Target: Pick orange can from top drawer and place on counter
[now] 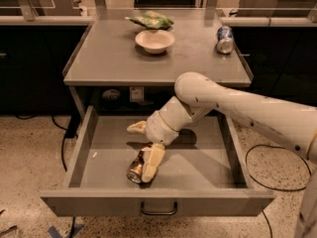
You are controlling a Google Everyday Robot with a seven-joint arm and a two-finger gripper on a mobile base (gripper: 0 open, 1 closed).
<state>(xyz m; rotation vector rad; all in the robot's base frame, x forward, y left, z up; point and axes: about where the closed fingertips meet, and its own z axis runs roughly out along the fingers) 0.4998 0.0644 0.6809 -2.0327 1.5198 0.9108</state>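
We take the dark bar handle (158, 209) on the front panel as our landmark. Behind it the top drawer (83, 145) stands pulled out: a wide, shallow grey metal tray with low side walls and a smooth, dull floor. Just behind the handle and slightly to its left, the orange can (133, 169) lies on its side on the drawer floor. It is a small dented cylinder, coppery and glossy, with its silver end turned towards the handle.

The gripper (140, 153) is down inside the drawer, right behind the handle, at the end of a smooth, rounded, cream-white arm (237, 108) that reaches in from the right. We see its two pale fingers spread apart. One blunt finger (152, 161) lies along the can's right flank and appears to touch it, while the other (136, 128) juts out further back and to the left, clear of the can.

Well behind and above the handle sits the table (109, 58), a flat matte grey slab with thin raised side rims. On it, straight back from the handle, are a shallow round white bowl (154, 40) and, just beyond that, a crinkled green bag (153, 20) (shiny, like a snack packet). Back and to the right of the handle, a blue and silver can (224, 38) rests near the table's rim.
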